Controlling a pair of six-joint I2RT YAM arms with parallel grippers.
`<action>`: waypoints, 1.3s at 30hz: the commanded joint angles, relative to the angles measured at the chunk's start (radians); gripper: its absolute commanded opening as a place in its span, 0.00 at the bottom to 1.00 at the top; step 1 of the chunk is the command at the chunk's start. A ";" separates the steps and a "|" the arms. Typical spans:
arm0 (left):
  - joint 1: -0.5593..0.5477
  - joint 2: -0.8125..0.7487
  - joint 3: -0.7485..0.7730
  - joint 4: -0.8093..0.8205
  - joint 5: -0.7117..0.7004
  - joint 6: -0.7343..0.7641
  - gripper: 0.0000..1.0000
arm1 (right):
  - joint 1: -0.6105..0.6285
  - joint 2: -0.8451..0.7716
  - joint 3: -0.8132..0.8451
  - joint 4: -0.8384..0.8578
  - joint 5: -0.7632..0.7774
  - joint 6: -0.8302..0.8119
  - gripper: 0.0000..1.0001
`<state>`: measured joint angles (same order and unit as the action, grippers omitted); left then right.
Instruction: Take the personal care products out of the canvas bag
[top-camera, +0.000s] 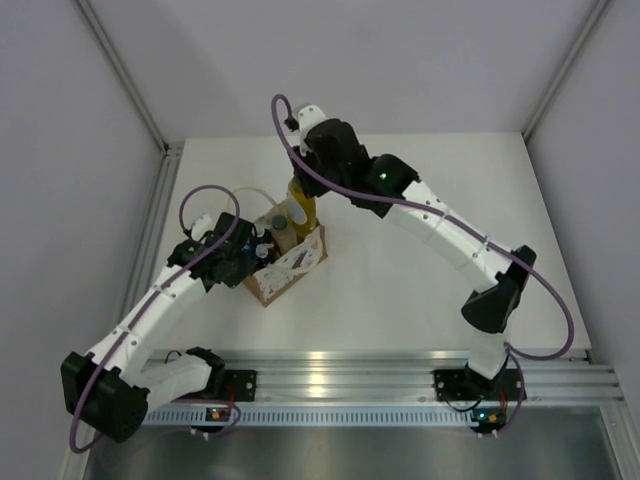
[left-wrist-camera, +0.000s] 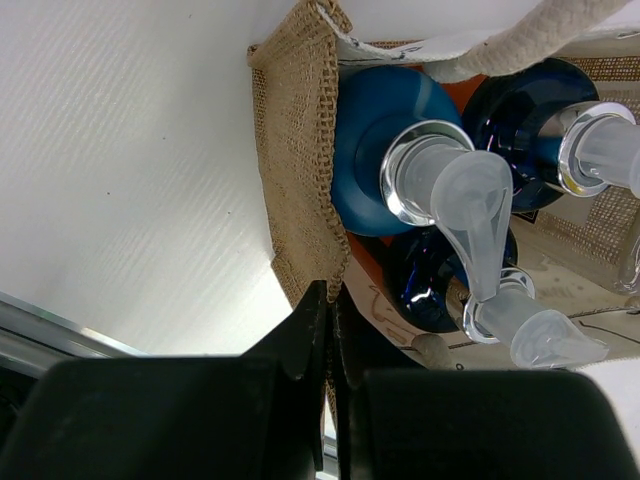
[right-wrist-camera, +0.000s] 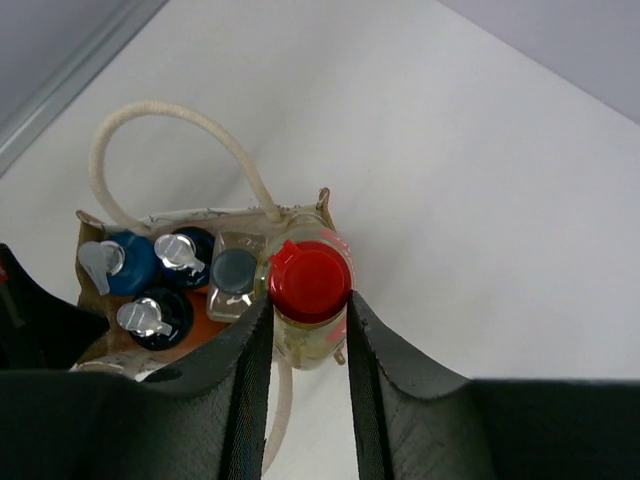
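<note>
The tan canvas bag (top-camera: 290, 268) stands left of the table's middle, its white loop handle (right-wrist-camera: 170, 150) arching over the back. My left gripper (left-wrist-camera: 335, 298) is shut on the bag's burlap rim (left-wrist-camera: 300, 150). Inside stand three blue bottles with clear pump tops (left-wrist-camera: 395, 150) (left-wrist-camera: 535, 110) (left-wrist-camera: 435, 285) and a pale translucent bottle with a dark cap (right-wrist-camera: 235, 272). At the bag's far corner, my right gripper (right-wrist-camera: 308, 305) is shut on the yellow bottle with the red cap (right-wrist-camera: 310, 278), whose top stands above the rim. Its base is hidden.
White table (top-camera: 420, 260) with grey walls on three sides. A metal frame post (top-camera: 155, 205) runs along the left edge, close to the bag. An aluminium rail (top-camera: 400, 375) carrying the arm bases crosses the near edge.
</note>
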<state>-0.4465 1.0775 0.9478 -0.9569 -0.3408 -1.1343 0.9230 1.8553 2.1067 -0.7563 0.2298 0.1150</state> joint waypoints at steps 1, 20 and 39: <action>0.002 0.027 -0.020 -0.011 0.019 -0.002 0.00 | 0.020 -0.129 0.110 0.115 0.058 -0.017 0.00; 0.002 0.024 -0.026 -0.011 0.026 -0.001 0.00 | -0.039 -0.174 -0.005 0.115 0.043 0.023 0.01; 0.002 -0.001 -0.041 -0.011 0.043 0.004 0.00 | -0.024 0.094 -0.062 0.080 -0.101 0.063 0.57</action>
<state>-0.4458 1.0710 0.9382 -0.9428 -0.3321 -1.1343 0.8898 1.9190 2.0029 -0.6765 0.1455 0.1761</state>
